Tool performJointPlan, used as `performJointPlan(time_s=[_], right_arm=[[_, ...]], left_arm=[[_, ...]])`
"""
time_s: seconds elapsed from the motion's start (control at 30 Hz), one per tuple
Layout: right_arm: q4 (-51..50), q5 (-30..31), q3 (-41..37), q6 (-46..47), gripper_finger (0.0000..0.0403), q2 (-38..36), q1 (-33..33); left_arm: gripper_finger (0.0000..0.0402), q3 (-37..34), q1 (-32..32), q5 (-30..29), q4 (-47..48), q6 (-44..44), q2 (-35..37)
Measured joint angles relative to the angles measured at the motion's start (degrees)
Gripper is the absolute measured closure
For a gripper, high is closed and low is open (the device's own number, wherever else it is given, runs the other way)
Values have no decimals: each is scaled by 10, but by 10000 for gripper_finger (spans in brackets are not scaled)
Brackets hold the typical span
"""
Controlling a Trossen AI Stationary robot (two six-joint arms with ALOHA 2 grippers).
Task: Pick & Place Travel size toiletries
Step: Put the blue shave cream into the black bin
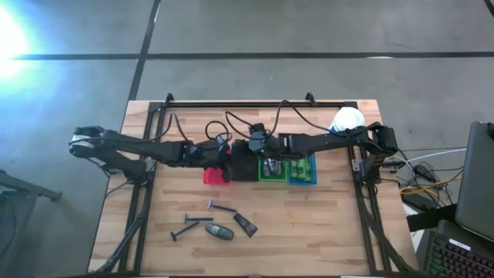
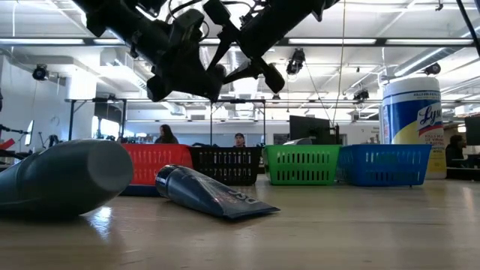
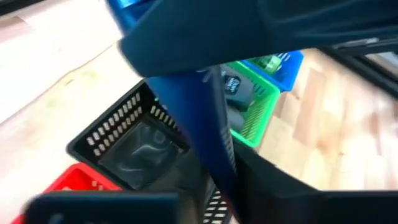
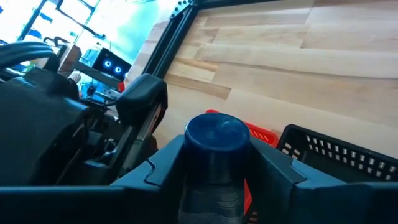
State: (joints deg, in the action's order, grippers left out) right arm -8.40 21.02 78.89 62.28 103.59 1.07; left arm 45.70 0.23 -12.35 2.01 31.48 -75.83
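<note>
Tube [image 4: 216, 155] clamped at its cap in the right gripper [image 4: 214, 171] over the black basket [image 4: 339, 158]; we judge it light, squashy.

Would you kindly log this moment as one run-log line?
right gripper: shut on dark tube | position: above red basket and black basket | left gripper: close beside | table: razors, grey oval piece, second tube

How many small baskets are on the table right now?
4, side by side in one row: red basket, black basket, green basket, blue basket, left to right in the low view. None seems hidden. The right gripper holds a dark blue tube.
</note>
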Motion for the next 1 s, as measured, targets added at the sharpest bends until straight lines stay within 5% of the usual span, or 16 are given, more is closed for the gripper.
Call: performJointPlan(time_s=[0.13,0.47,0.7,1.0], right_arm=[[-3,0,0,7,251,-1,-1],[-112,43,0,26,196,-39,-4],[-260,91,0,71,147,-95,-3],[-279,92,0,64,112,-125,-10]], left_arm=[[390,-1,0,-9,4,-10,0],[397,-16,0,-8,34,85,0],[397,-54,0,87,-60,233,-14],[396,-4,4,99,-79,284,-95]])
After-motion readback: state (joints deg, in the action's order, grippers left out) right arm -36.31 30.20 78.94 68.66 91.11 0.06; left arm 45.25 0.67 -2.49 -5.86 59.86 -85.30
